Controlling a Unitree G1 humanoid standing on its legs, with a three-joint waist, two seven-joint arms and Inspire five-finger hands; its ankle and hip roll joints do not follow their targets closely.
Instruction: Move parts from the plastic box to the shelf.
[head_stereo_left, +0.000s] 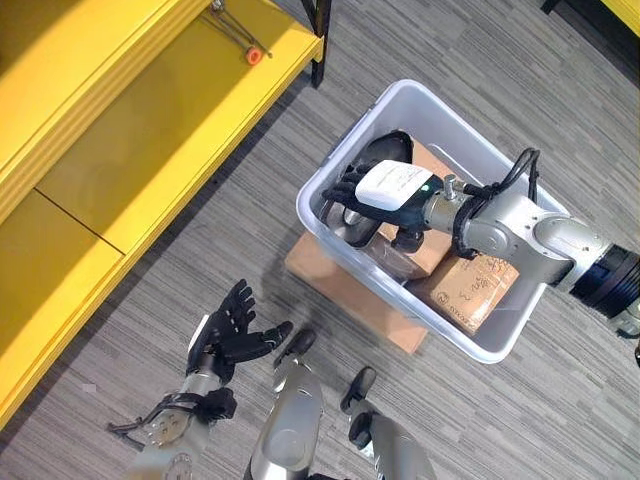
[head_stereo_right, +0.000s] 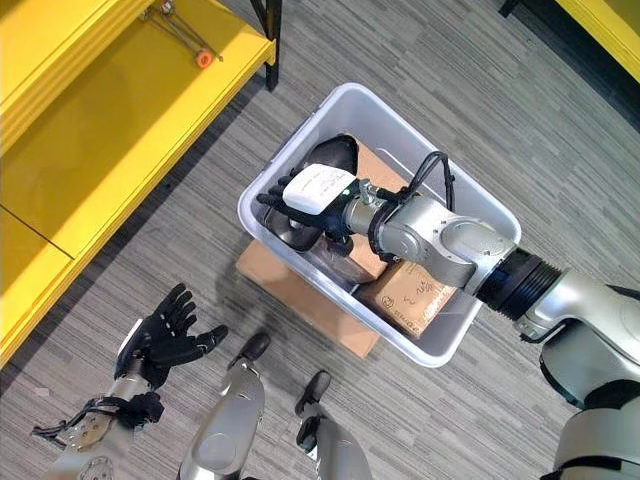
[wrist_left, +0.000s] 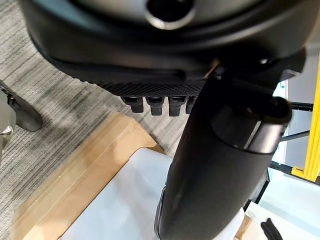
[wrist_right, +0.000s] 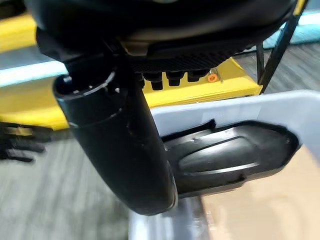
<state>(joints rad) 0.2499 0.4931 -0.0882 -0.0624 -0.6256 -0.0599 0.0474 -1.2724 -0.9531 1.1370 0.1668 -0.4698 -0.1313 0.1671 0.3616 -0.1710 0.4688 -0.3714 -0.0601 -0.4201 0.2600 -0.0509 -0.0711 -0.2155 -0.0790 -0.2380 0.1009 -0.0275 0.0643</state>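
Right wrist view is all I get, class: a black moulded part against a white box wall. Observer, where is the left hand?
Observer: The left hand hangs over the grey floor, apart from the plastic box, fingers spread, holding nothing.
Operator: What else lies in the box?
Observer: Cardboard cartons lie beside the black part.
Operator: Anything on the shelf?
Observer: A thin tool with an orange tip lies on the yellow shelf.

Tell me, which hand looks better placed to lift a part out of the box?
The right hand: it is already inside the plastic box, its fingers over the black part. The left hand hangs open above the floor, apart from the box.
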